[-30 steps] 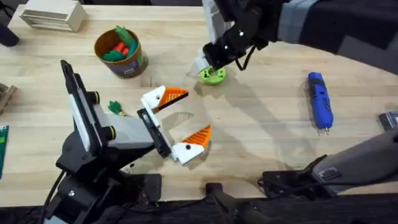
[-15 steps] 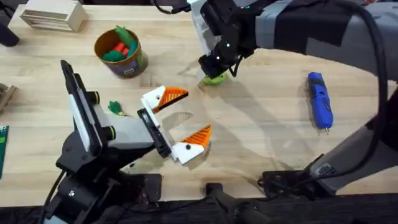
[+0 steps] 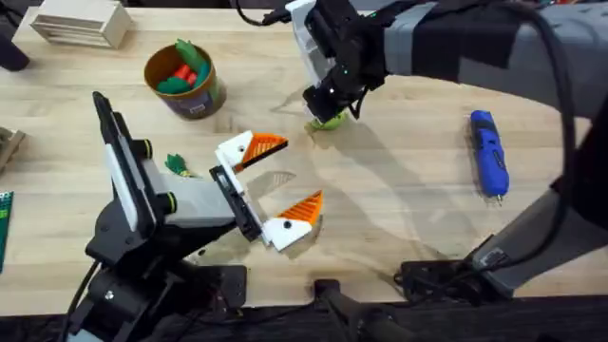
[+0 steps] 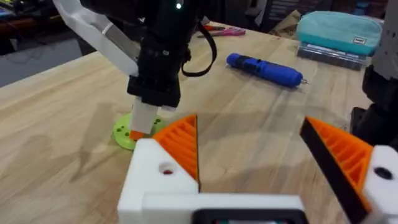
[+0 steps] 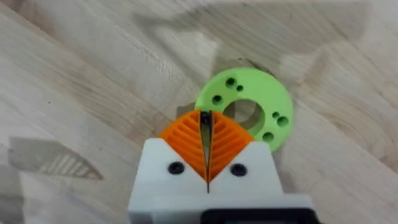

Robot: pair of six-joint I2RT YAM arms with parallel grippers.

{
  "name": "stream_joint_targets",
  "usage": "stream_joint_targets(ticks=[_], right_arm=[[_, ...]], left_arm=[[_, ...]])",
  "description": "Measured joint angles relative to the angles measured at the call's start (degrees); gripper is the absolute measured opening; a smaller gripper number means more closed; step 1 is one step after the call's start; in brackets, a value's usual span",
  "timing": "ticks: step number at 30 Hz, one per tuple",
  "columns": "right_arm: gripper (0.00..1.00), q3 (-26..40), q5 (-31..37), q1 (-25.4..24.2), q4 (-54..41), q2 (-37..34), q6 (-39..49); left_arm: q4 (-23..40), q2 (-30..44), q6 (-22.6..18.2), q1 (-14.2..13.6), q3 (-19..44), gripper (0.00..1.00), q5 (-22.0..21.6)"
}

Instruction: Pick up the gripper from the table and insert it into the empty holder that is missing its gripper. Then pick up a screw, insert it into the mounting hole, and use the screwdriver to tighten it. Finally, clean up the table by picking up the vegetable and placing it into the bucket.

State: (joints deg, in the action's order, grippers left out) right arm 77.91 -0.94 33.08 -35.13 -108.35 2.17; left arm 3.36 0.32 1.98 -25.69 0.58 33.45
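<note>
Bucket (image 3: 182,78) sat far left on your table (image 3: 399,199), vegetable (image 3: 176,165) loose below it. Left gripper (image 3: 277,185) hung spread wide, empty. Right gripper (image 3: 323,100), pads pinching a small dark screw, touched the green ring (image 3: 330,120). Screwdriver (image 3: 488,152) lay far right.

right hand (image 3: 323,106) crowds green ring (image 3: 327,120); bare table (image 3: 399,180) beside.

Right hand (image 5: 206,138) closed at lime ring (image 5: 249,112).
</note>
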Motion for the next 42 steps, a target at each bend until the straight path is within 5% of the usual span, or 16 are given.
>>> stream_joint_targets(ticks=[4,7,13,16,20,27,42], right_arm=[[0.007,0.28,-0.21,0.15,-10.16,14.5,-0.25],[0.007,6.21,-0.4,3.97,-25.23,15.87,-1.16],[0.007,15.28,-0.58,9.5,-31.98,15.87,-1.36],[0.007,19.45,-0.88,10.08,-33.35,15.89,-1.36],[0.007,24.37,-15.12,12.89,-30.99,15.84,-1.77],[0.007,24.37,-16.43,17.61,-28.79,12.62,-1.71],[0.007,24.37,-16.53,17.86,-28.11,10.03,-1.7]], left_arm=[[0.0,-0.02,-0.02,0.0,0.0,0.987,0.0],[0.0,0.0,0.0,0.0,0.0,0.987,0.0],[0.0,0.0,0.0,0.0,0.0,0.987,0.0],[0.0,0.0,0.0,0.0,0.0,0.987,0.0],[0.0,-0.02,0.0,0.0,0.0,0.988,0.0],[0.0,0.0,-0.01,0.0,0.0,0.987,0.0],[0.0,0.0,0.0,0.0,0.0,0.987,0.0]])
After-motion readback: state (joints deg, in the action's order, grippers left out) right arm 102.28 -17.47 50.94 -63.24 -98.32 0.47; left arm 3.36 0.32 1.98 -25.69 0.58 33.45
